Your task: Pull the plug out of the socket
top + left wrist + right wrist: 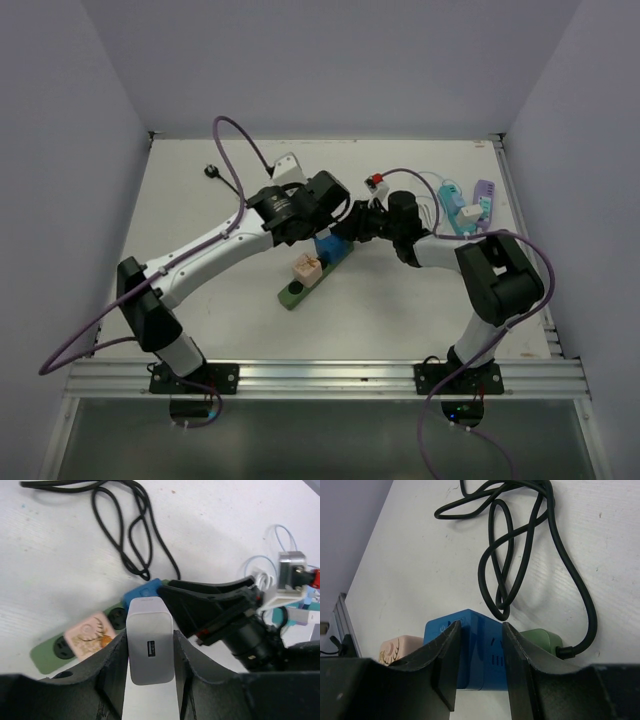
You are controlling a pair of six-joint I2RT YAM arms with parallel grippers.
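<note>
A green power strip [296, 290] lies at the table's middle, with a pink plug [306, 267] and a blue cube adapter [330, 248] plugged in. My left gripper [150, 630] is shut on a white USB charger [150, 647] and holds it above the strip [47, 655], near an empty socket [117, 617] beside the pink plug [91, 635]. In the top view the charger's white end shows below the left gripper [314, 236]. My right gripper [480, 630] is around the blue adapter [482, 650], one finger on each side, with the strip's green end [540, 639] beyond. It shows in the top view [348, 230].
The strip's black cable [520, 545] lies in loops behind it and ends in a black plug [210, 172] at the back left. Teal [455, 205] and purple [483, 200] devices with white cables sit at the back right. Grey walls enclose the table.
</note>
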